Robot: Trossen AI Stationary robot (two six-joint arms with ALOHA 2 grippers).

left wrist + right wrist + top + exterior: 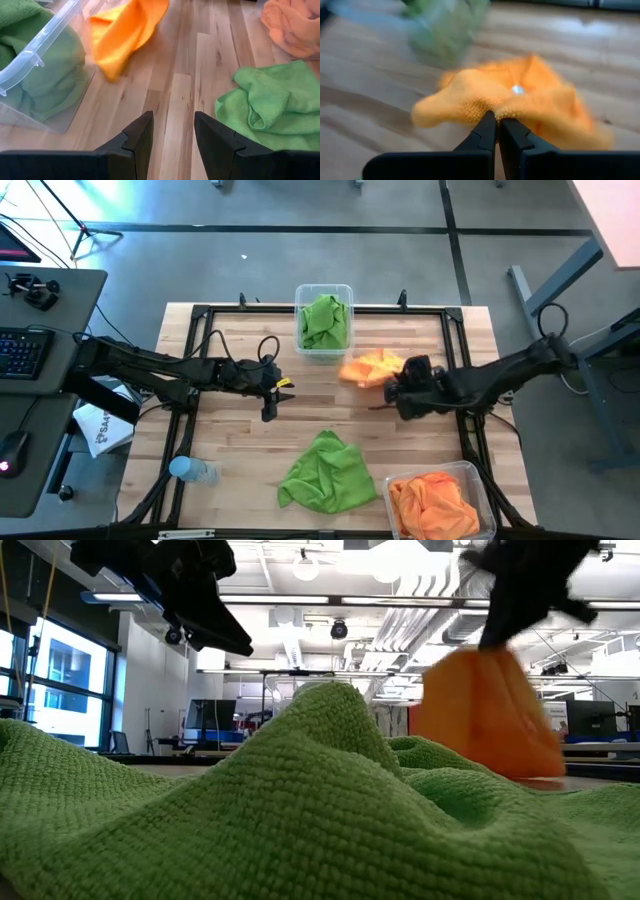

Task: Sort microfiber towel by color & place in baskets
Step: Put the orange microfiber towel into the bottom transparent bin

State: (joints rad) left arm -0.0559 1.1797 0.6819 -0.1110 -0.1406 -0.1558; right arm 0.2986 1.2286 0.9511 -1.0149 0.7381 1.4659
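Observation:
My right gripper (388, 377) is shut on an orange towel (368, 368) above the middle of the table, just near-right of the far basket (323, 345), which holds green towels (323, 320). A loose green towel (325, 475) lies crumpled on the table near the front edge. The near right basket (478, 480) holds orange towels (432, 502). My left gripper (172, 120) hovers open above the table left of centre, with nothing between its fingers. My right gripper pinches a bunched fold of the orange towel (495, 107) between its two shut fingers. The fingers slant downward, coming from the table's right side. The towel hangs slack below the fingers (490, 710); whether its lower tip touches the table I cannot tell.
A blue-capped bottle (190, 470) lies at the table's near left corner. A white paper bag (100, 430) sits off the left edge. A black frame (200, 310) runs around the tabletop. Bare wood shows between the two arms.

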